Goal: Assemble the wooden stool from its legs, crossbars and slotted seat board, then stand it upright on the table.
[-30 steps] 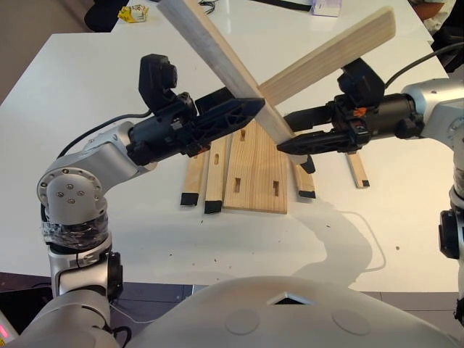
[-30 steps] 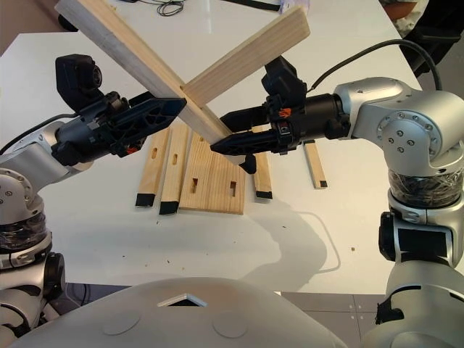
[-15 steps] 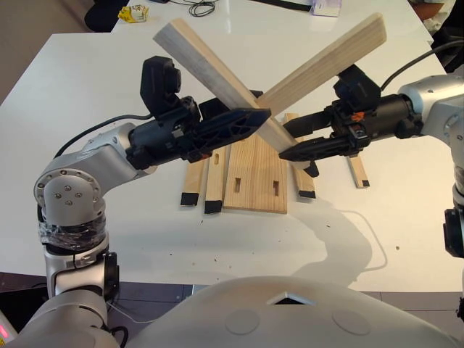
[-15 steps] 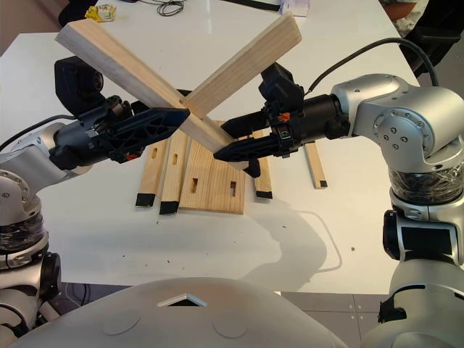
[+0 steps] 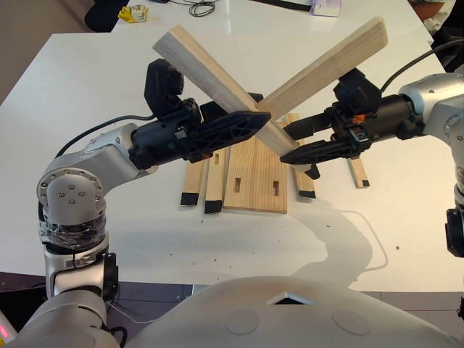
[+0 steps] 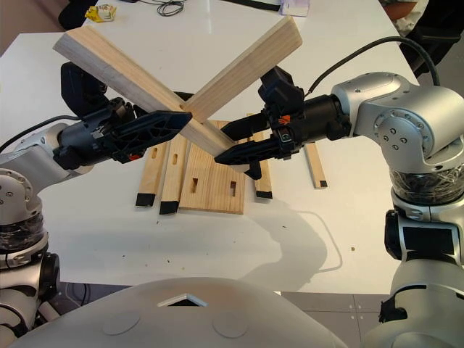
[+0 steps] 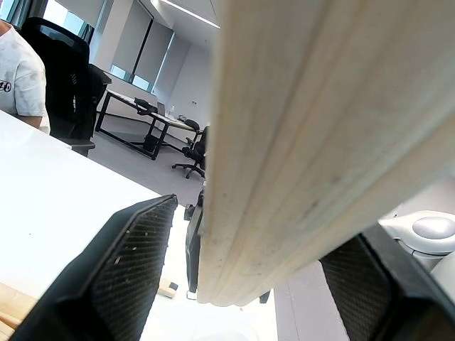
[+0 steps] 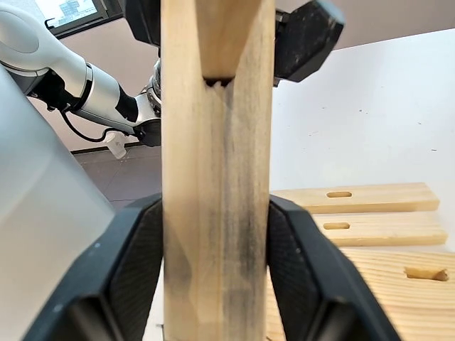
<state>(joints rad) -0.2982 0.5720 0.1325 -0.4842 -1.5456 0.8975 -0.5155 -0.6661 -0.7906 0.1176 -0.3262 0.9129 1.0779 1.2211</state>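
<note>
Holding the crossed crossbars (image 5: 239, 90) above the slotted seat board (image 5: 254, 174), which lies flat on the table (image 5: 109, 65), I have the left gripper (image 5: 255, 110) clamped near the joint and the right gripper (image 5: 284, 142) clamped on one bar's lower end — bracing the cross, I judge, so it seats square.

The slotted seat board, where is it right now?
The seat board lies flat on the table, central in the head views, below the crossed planks held aloft, with loose legs alongside on both sides.

Crossbars (image 5: 206, 72) and seat board (image 5: 254, 177): matt, bare wood; table (image 5: 87, 80) smooth, faintly glossy, perhaps laminate.
</note>
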